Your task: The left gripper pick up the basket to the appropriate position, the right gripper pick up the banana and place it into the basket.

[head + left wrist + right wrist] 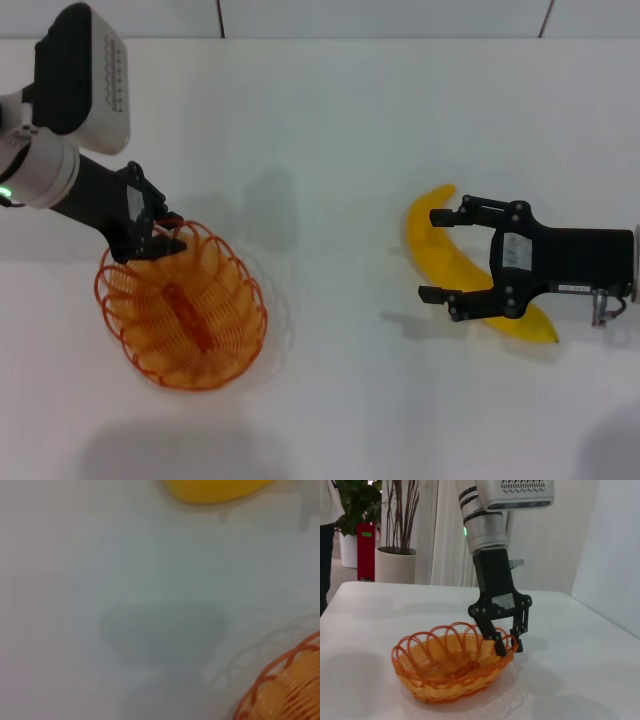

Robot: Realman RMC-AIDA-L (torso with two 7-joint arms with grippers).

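White tabletop (330,110) filled the head view, with a pale wall strip along its far edge. Your right wrist view took in more of the room behind: a potted plant (395,535), a red bin (366,550) and part of a person (327,535) standing at the table's far corner.

Your basket (185,310) sat at about 8 o'clock on the table in the head view, orange wire loops with a scalloped rim, resting flat on the surface. Your left gripper (165,232) was at the basket's 11 o'clock rim. From the right wrist view, the left gripper (506,647) straddled that rim, one finger inside the weave and one outside, closing on the wire. The basket (450,667) showed no gap beneath it in that view.

Your banana (455,265) lay at about 3 o'clock on the table, well apart from the basket, curved, one tip pointing to 12 o'clock and the other to 5 o'clock. Your right gripper (442,255) hung over its middle, claw spread wide, fingers on either side of the fruit and not touching it as far as the head view showed.

Left wrist view gave only a basket edge (287,685) and a slice of banana (215,490).
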